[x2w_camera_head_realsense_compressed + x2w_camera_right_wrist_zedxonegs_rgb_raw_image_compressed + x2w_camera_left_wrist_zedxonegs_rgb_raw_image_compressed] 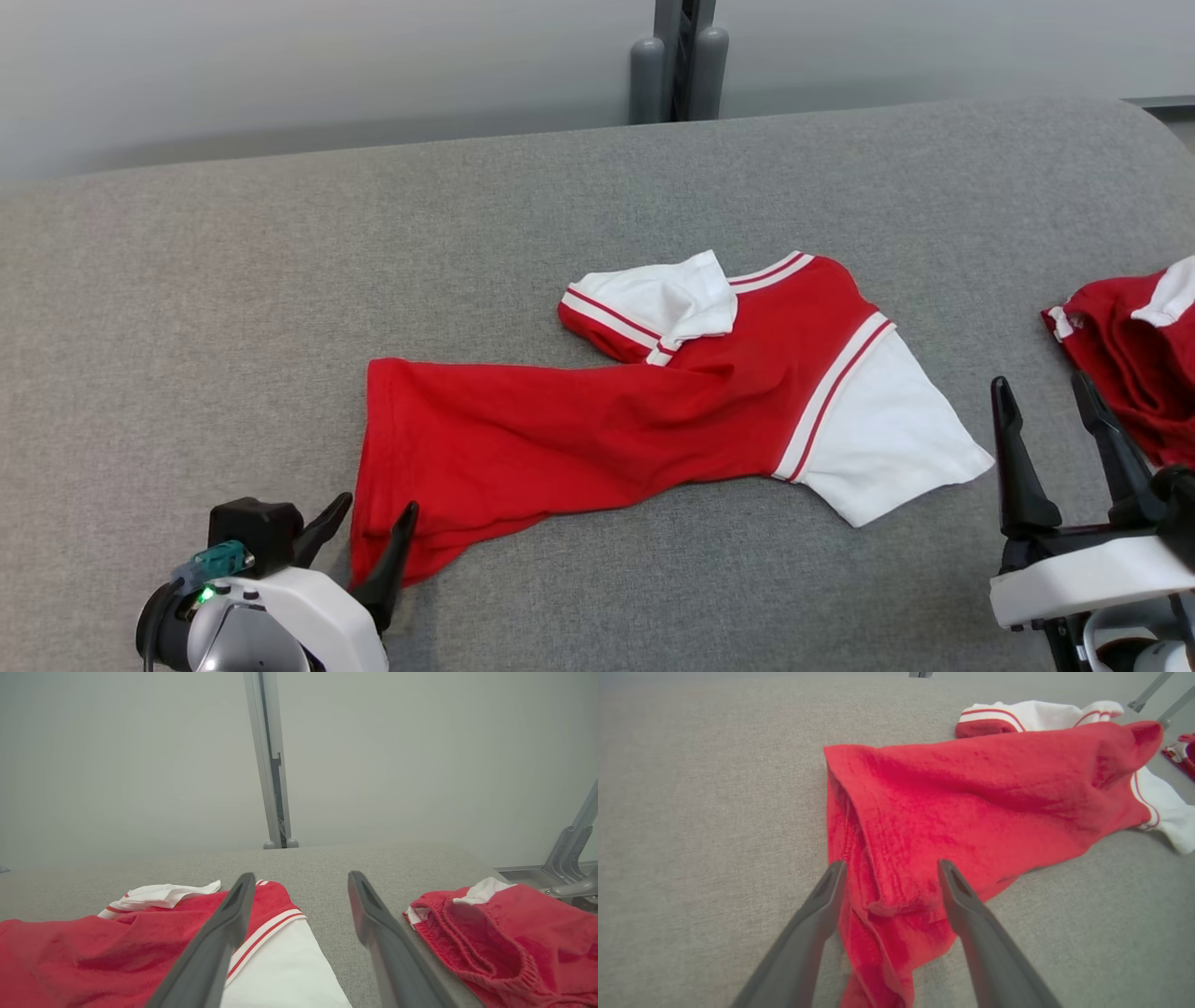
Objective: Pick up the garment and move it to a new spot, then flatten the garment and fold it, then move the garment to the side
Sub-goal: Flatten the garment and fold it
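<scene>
Garment hem corner between left gripper fingers, spread wide, nothing pinched. Lies rumpled mid-table, white sleeve near right gripper, likewise wide and empty, beside red shorts.

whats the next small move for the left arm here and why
Probably close the left gripper: its jaws stand open astride the bunched hem corner of the red shirt, so shutting should pinch it. The right gripper hovers open near the white sleeve, gripping nothing.
</scene>
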